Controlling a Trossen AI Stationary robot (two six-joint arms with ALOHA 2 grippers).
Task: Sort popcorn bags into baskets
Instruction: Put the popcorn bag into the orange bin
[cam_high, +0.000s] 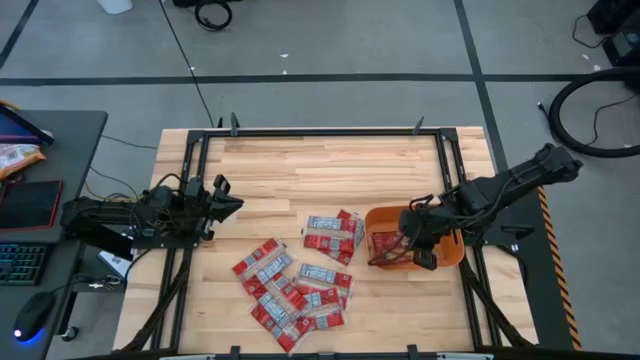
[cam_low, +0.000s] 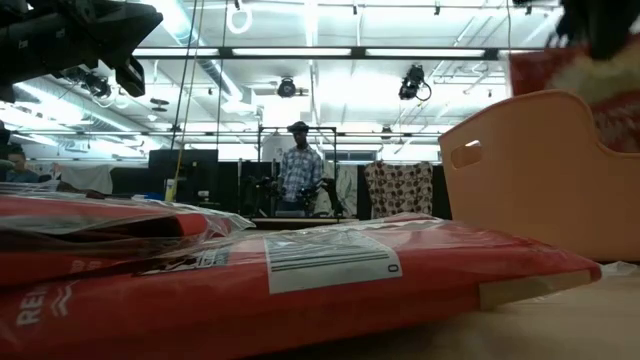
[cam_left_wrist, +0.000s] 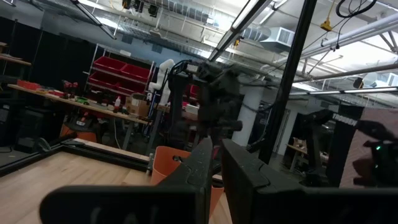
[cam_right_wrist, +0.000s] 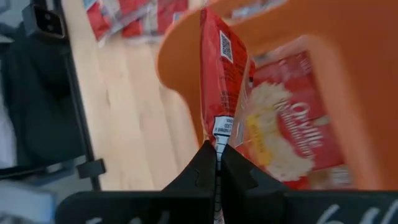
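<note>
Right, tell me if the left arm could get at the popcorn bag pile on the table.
Probably yes: the left gripper hangs empty beside the popcorn bag pile, with bare table between them.

red popcorn bags (cam_high: 292, 287), orange tub (cam_high: 449, 250)

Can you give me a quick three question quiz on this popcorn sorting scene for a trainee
1. True or false: the right gripper is shut on a popcorn bag above the orange tub.
2. Which arm waits at the table's left edge?
3. The loose bags on the table lie: A) inside the tub, B) left of the tub, C) off the table.

Key: 1 true; 2 the left arm, its left gripper shut and empty; 3 B.
</note>
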